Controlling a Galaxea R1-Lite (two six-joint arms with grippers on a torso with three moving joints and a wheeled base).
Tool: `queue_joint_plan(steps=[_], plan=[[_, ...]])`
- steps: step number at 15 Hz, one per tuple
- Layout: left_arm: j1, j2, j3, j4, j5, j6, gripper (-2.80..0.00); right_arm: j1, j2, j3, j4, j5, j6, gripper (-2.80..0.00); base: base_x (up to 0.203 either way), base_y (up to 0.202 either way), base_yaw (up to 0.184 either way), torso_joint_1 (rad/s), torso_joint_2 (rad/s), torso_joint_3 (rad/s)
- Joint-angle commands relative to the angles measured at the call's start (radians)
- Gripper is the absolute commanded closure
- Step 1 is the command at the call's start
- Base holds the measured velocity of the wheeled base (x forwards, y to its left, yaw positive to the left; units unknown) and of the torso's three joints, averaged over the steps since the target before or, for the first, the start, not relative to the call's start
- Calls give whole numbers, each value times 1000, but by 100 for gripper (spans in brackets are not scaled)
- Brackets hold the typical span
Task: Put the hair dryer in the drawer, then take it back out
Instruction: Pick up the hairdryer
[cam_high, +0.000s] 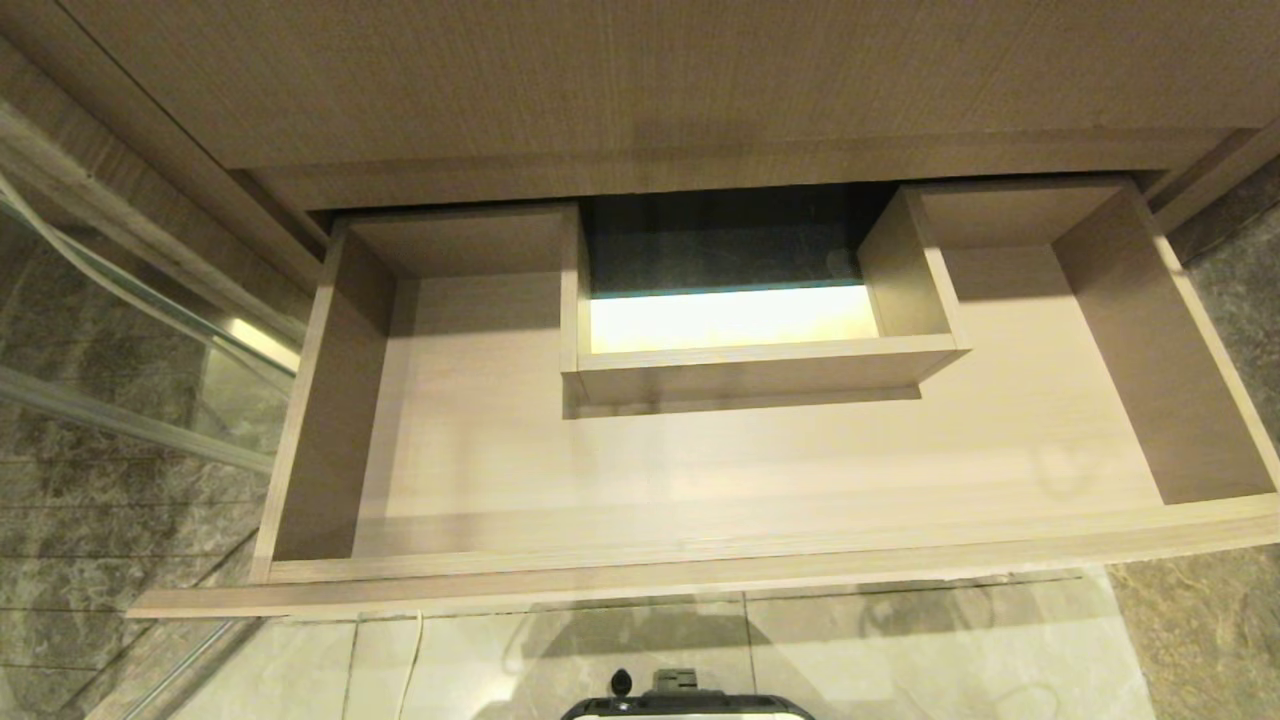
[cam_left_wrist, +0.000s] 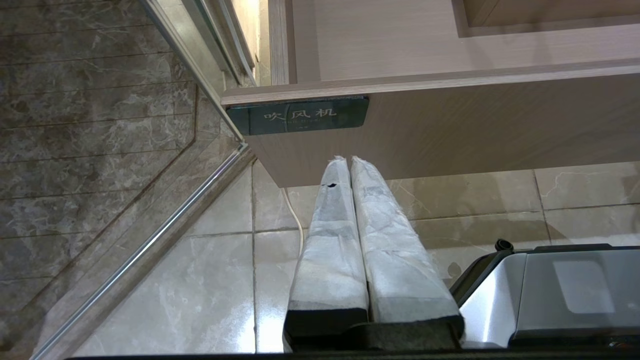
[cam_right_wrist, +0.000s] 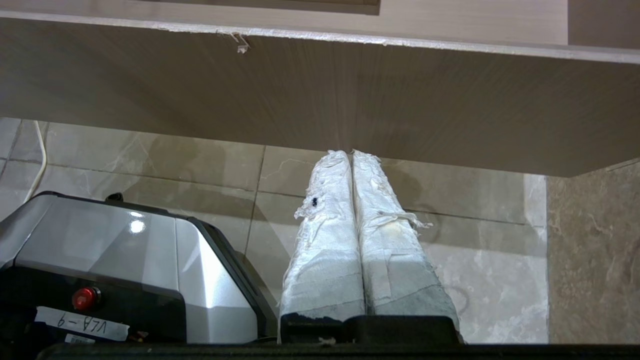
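Pulled fully out from under the plain wood-grain panel (cam_high: 640, 80): the drawer (cam_high: 700, 470), wide and shallow, light beige, its U-shaped floor wrapping a boxed cut-out (cam_high: 760, 350) at the back centre. Nothing lying on the drawer's floor; no hair dryer to be seen in any view, so its place cannot be told. Below the drawer's front edge, pale glossy floor tiles (cam_high: 900, 650), with dark marbled wall (cam_left_wrist: 90, 150) and a glass panel's metal edge (cam_left_wrist: 150, 240) off the drawer's left end. Under the drawer front, low and central, the robot's grey-and-black base (cam_right_wrist: 125, 260). Fixed to the drawer's front face near its left end, a small dark label (cam_left_wrist: 300, 116) with pale characters. Just below that label, the left gripper (cam_left_wrist: 349, 160), white-wrapped fingers (cam_left_wrist: 330, 240) pressed together, holding nothing. Farther along the same front face, the right gripper (cam_right_wrist: 352, 153), frayed white-wrapped fingers (cam_right_wrist: 325, 250) likewise pressed together and empty. Beside the base, a thin white cable (cam_right_wrist: 40, 160) trailing over the tiles.
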Motion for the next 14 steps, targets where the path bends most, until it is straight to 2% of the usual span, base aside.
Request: queue_joint_plan(steps=[1,14], plan=[[0,0,1,0,0,0,0,1,-40,-3,16,1,2,0,0,0,0,0,0,0],[0,0,0,0,0,0,0,1,-40,-4,16,1,10,0,0,0,0,0,0,0]])
